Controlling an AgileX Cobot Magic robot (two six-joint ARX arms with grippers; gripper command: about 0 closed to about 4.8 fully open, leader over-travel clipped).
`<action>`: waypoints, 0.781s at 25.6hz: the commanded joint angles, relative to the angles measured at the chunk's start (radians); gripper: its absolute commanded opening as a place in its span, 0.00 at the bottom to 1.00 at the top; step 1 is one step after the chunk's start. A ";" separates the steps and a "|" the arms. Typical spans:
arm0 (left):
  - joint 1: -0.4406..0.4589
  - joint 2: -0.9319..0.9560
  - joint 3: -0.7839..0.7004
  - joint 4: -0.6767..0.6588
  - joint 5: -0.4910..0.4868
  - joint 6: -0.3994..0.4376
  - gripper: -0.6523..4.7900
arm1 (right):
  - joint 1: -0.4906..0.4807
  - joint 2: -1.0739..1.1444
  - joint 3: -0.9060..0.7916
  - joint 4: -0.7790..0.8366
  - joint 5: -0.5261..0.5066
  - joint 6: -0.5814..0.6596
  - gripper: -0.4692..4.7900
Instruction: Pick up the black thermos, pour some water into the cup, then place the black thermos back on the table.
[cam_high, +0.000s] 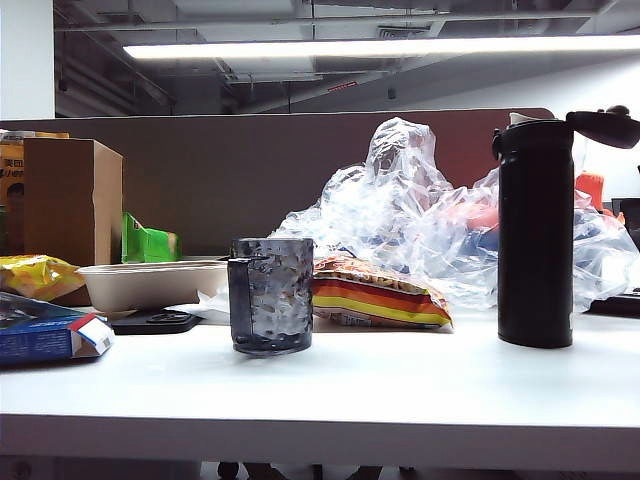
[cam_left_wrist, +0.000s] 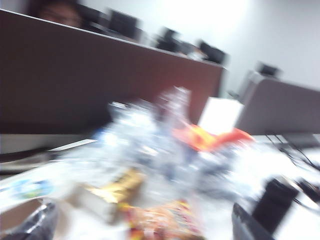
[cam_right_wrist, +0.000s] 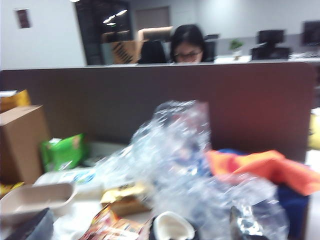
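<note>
1. Two grippers absent from exterior view; jaws read as fully apart, holding nothing.
2. Black thermos (cam_high: 535, 235) upright on table (cam_high: 400, 390), right of cup (cam_high: 271, 295), well apart.
3. Lid (cam_high: 604, 125) flipped open: tipping or spillage likely under off-centre grasp.
4. Plastic bag (cam_high: 400, 220) just behind: possible snag.

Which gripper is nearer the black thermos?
Right. The right gripper faces the black thermos almost head-on, close below; the left gripper sees it off-centre, farther.
</note>
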 joint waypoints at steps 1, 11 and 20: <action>-0.149 0.087 0.048 0.032 -0.104 0.109 1.00 | 0.074 0.018 -0.034 0.013 0.051 0.006 1.00; -0.376 0.253 0.097 0.055 -0.176 0.175 1.00 | 0.345 0.041 -0.244 0.126 0.366 -0.031 1.00; -0.390 0.298 0.097 0.043 -0.161 0.174 1.00 | 0.420 0.137 -0.438 0.427 0.538 -0.042 1.00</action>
